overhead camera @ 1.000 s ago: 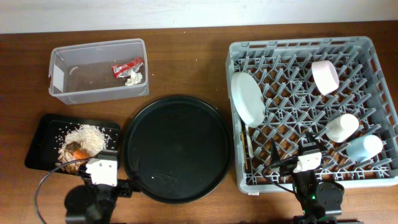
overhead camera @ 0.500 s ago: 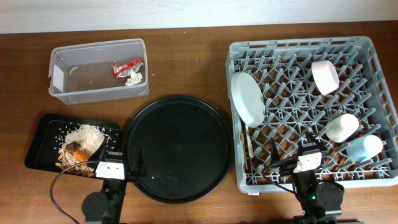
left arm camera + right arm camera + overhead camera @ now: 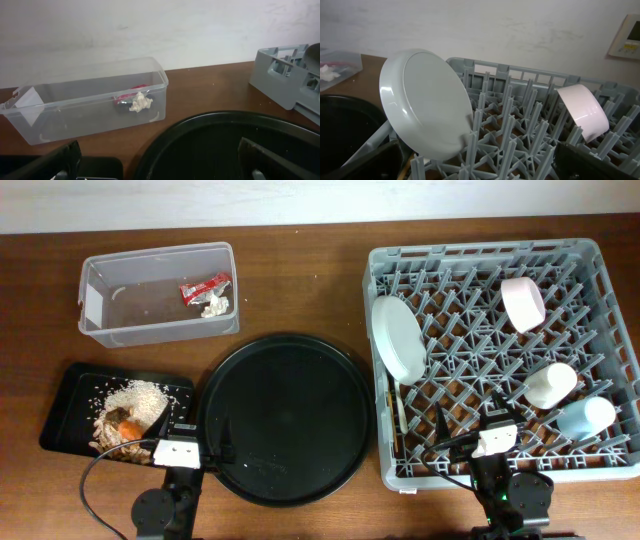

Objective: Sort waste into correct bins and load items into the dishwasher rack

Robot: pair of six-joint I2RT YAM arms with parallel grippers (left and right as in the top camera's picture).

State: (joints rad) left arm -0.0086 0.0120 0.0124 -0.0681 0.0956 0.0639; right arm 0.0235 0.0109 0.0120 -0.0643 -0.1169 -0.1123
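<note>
I am looking down at a brown wooden table [image 3: 300, 280] that is standing against a plain white wall [image 3: 150, 30]. A small pale box [image 3: 626, 34] is sitting up on that wall.

The left gripper [image 3: 159, 150] is held level well above the left edge of the round black tray [image 3: 285, 415]. Its fingers are spread wide and are holding nothing. The right gripper [image 3: 477, 155] is held level well above the near edge of the grey rack [image 3: 480, 252], and its fingers are spread wide too, with nothing in them.

A red wrapper [image 3: 204, 285] and a crumpled white scrap [image 3: 214, 306] are lying together in the clear bin [image 3: 160, 252] at the far left. Rice [image 3: 135, 398] is sitting in the black box [image 3: 60, 415] near the left gripper.

In the rack, a white plate [image 3: 398, 337] is leaning on its edge. A pink cup [image 3: 522, 304], a white cup [image 3: 550, 385] and a pale blue cup [image 3: 586, 418] are lying on their sides.
</note>
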